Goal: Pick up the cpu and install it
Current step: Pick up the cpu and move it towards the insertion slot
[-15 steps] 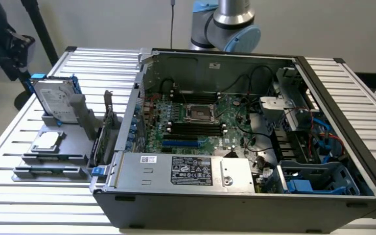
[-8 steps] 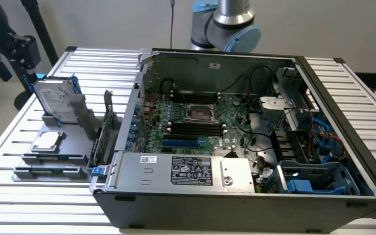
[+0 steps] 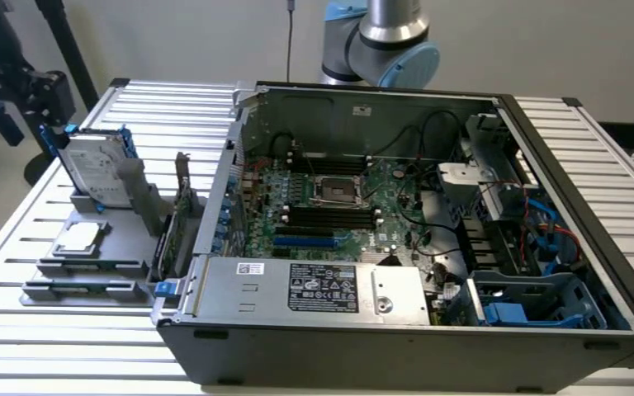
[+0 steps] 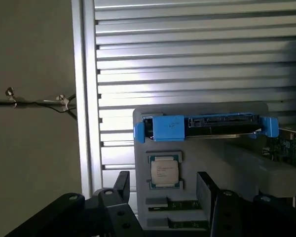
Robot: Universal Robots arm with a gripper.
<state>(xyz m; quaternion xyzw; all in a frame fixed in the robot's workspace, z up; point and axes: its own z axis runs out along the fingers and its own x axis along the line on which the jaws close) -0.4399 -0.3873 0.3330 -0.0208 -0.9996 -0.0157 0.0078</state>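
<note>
One cpu point(image 4: 164, 171) on grey holder point(image 4: 207, 153), top print illegible; jaws spread, empty, clear of it.

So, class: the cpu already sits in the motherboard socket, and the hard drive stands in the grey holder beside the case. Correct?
No. The exterior view shows the cpu lying on the grey holder beside the case, not in the socket. The hard drive does stand there.
</note>
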